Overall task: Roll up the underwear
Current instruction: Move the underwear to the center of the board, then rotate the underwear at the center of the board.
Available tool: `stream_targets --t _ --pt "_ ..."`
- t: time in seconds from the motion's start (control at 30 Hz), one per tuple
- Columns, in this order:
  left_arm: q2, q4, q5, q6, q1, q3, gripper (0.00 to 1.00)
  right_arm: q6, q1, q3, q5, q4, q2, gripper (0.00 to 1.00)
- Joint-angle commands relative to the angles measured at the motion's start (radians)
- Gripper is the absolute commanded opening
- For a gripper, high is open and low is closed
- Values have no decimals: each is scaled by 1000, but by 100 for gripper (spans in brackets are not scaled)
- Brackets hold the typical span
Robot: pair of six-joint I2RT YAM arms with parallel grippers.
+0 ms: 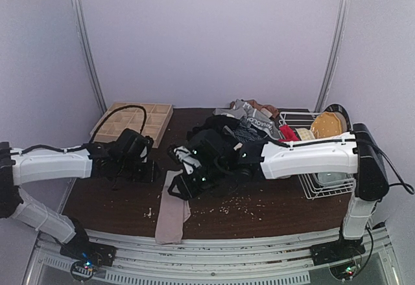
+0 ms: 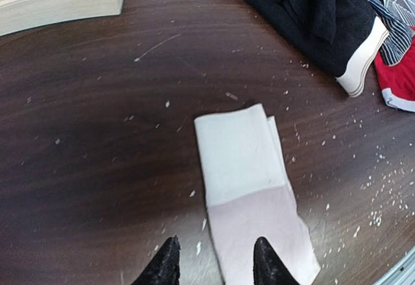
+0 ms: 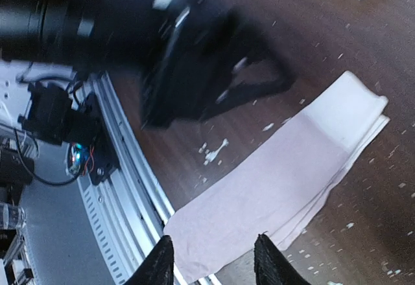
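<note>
- We find the pink-beige underwear [image 2: 249,194] running lengthwise away from the left gripper [image 2: 217,267], whose fingers are wide apart and empty.
- Over its pink end, the right gripper [image 3: 213,265] is likewise parted and empty.

Pink-beige brief [image 1: 172,210] is folded lengthwise into a long narrow strip, flat on worktop [image 1: 272,207], front-centre. Far end = paler, whitish band w/ layered edges showing; near end reaches the worktop's front edge. Not rolled yet. Rest are heaped well apart at back right, crumpled & unfolded. Black brief [image 2: 305,13] has a cream waistband at its edge. Grey-striped brief [image 2: 389,32] is just beside it. Red brief [image 2: 399,81] has a pale band & touches the black one.
</note>
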Motion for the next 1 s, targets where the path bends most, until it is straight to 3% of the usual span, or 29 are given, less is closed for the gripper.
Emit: stream_targets --t 0.0,0.23,0.47,0.7,0.97 --pt "105 105 84 23 21 85 33 82 96 -124 54 116 41 36" --pt "153 112 90 -18 39 114 29 133 130 -122 70 182 132 30" --pt "109 102 86 -17 54 68 28 91 121 -95 119 91 208 28" --pt "112 122 131 9 58 43 27 52 59 -130 171 -2 180 26" --pt "254 182 259 44 58 121 27 8 -7 -188 170 -30 109 26"
